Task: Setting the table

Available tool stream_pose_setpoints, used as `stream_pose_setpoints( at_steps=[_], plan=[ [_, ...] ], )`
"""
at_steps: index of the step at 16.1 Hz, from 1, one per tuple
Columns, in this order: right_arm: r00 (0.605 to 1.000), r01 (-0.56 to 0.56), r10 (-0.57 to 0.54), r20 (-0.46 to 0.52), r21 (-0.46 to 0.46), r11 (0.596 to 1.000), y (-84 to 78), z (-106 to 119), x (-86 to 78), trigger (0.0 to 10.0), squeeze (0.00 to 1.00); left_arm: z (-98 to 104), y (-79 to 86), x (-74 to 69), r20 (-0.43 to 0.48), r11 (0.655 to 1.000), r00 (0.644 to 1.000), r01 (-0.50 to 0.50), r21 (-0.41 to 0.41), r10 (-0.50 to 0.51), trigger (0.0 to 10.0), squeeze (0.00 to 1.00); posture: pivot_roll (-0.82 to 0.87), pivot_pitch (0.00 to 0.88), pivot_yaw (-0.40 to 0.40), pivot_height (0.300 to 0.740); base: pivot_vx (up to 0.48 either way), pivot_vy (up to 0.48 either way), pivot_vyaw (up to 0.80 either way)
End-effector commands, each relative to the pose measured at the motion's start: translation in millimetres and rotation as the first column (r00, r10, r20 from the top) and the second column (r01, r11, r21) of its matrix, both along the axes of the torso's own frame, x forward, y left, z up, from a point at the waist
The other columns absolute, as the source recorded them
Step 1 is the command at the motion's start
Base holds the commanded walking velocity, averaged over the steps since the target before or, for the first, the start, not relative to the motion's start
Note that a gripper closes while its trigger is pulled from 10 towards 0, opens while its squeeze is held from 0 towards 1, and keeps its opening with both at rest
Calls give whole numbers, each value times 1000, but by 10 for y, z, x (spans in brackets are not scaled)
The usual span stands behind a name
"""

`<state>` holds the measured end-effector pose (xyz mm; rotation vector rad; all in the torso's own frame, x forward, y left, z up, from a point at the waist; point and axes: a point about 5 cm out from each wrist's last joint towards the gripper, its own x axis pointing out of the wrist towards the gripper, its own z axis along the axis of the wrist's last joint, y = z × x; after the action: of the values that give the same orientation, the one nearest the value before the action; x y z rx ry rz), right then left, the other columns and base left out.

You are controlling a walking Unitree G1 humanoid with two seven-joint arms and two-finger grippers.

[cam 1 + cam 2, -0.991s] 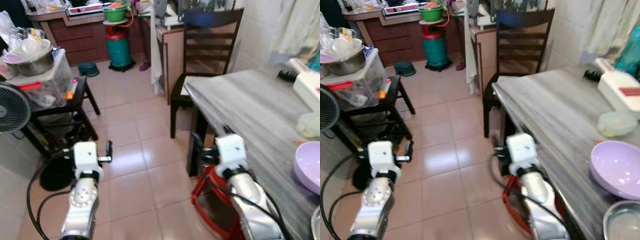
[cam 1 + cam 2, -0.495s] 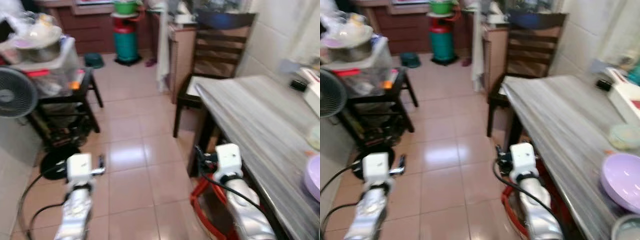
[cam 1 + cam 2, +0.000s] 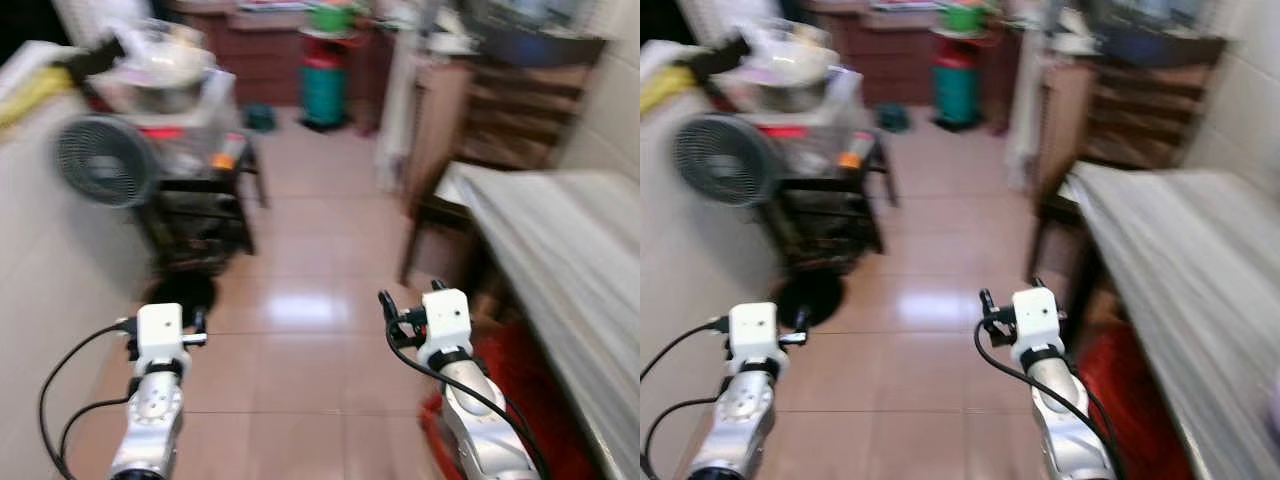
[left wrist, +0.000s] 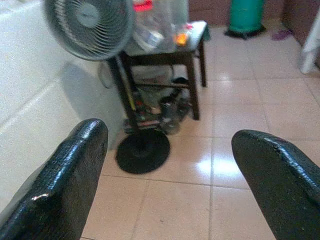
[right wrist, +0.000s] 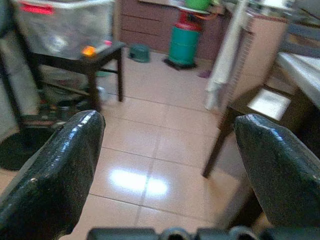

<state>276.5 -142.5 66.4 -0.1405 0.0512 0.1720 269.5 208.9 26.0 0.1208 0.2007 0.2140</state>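
Over tiled floor (image 3: 300, 300) | left tool (image 4: 170, 170) released; right tool (image 5: 167, 165) released, both empty

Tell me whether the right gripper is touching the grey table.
Apart. In the left eye view the right gripper hangs over the tiled floor, with floor visible between it and the table; the right wrist view shows its fingers open, holding nothing.

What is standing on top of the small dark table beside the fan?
A clear plastic box stands on the dark table, with a metal bowl on top. The box's contents are too blurred to identify.
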Motion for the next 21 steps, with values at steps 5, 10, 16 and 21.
stream_pose_setpoints(
  at_steps=[5, 10, 16, 21],
  plan=[
    [1000, 20, -20, -1, -2, 1000, -62, -1, -5, 10000, 0, -11, -12, -12, -4, 1000, 1000, 7, 4, -7, 10000, 0, -80, 0, 49, 740, 0, 0, 444],
    [1000, 20, -20, -1, -2, 1000, -62, -1, -5, 10000, 0, -11, -12, -12, -4, 1000, 1000, 7, 4, -7, 10000, 0, -80, 0, 49, 740, 0, 0, 444],
    [952, 258, -242, -188, 67, 964, -325, -409, -6, 10000, 0, -230, -16, 78, -166, 999, 985, 54, 5, -53, 10000, 0, -106, 0, 84, 740, 0, 400, 74],
    [946, 275, -258, -194, 66, 959, -342, -478, -3, 10000, 0, -234, -76, 115, -152, 994, 982, 108, -20, -110, 10000, 0, -113, 0, 93, 740, 0, 96, 0]
  ],
)
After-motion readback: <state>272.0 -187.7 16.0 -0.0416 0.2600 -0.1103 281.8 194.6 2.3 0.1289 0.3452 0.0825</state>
